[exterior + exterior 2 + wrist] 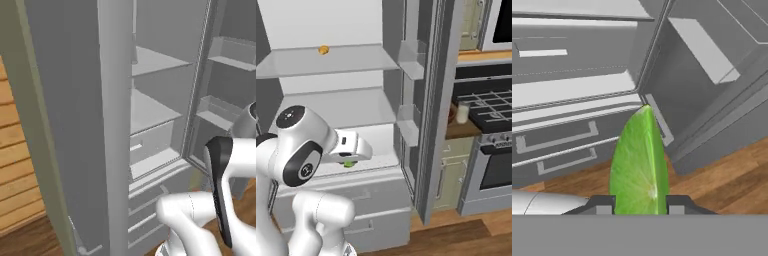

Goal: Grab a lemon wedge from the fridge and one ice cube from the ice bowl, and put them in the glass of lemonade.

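Observation:
The light-grey fridge (pixel 150 110) stands with both doors swung wide, its shelves (pixel 331 102) and lower drawers (pixel 557 137) showing. My gripper (pixel 639 205) is shut on a bright green lemon wedge (pixel 639 165), which stands up between the two fingertips (pixel 603 205). In the right base view the wedge (pixel 348 163) peeks out under my hand in front of the fridge's lowest shelf. A small pale glass (pixel 462 112) stands on the wooden counter right of the fridge, with a reddish-brown edge (pixel 451 116) beside it, perhaps the ice bowl. The ice cube is out of view.
A small orange item (pixel 323 49) lies on the upper fridge shelf. The right fridge door (pixel 428 110) with its door bins stands between me and the counter. A stove (pixel 488 150) sits further right. Wooden floor (pixel 722 180) lies below.

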Robot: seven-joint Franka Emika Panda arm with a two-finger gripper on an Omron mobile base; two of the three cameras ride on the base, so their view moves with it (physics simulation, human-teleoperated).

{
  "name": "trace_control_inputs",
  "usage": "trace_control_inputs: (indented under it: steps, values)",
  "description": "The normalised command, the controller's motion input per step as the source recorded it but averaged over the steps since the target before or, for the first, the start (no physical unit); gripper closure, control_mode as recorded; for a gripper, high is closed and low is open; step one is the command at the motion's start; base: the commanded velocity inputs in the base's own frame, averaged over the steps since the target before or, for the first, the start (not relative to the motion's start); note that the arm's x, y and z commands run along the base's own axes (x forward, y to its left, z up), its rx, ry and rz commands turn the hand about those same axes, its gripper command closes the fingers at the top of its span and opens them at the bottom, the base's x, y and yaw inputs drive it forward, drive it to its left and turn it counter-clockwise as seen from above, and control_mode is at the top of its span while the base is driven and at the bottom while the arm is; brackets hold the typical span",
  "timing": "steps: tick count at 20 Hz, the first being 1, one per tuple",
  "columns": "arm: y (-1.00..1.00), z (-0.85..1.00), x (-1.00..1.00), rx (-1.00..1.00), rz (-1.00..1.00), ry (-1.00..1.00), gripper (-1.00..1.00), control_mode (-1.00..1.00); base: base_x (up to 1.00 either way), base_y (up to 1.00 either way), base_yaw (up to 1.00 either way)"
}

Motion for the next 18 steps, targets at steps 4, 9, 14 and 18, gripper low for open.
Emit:
trace_control_inputs:
  steps: [4, 9, 14, 18]
  values:
    - [0.00, 0.00, 0.00, 0.00, 0.00, 0.00, 1.00, 1.00, -0.52, -0.26, -0.41]
    - [0.00, 0.00, 0.00, 0.00, 0.00, 0.00, 1.00, 1.00, -0.15, -0.51, -0.80]
    - [0.00, 0.00, 0.00, 0.00, 0.00, 0.00, 1.00, 1.00, -0.01, -0.63, -0.85]
    - [0.00, 0.00, 0.00, 0.00, 0.00, 0.00, 1.00, 1.00, 0.08, -0.96, -0.74]
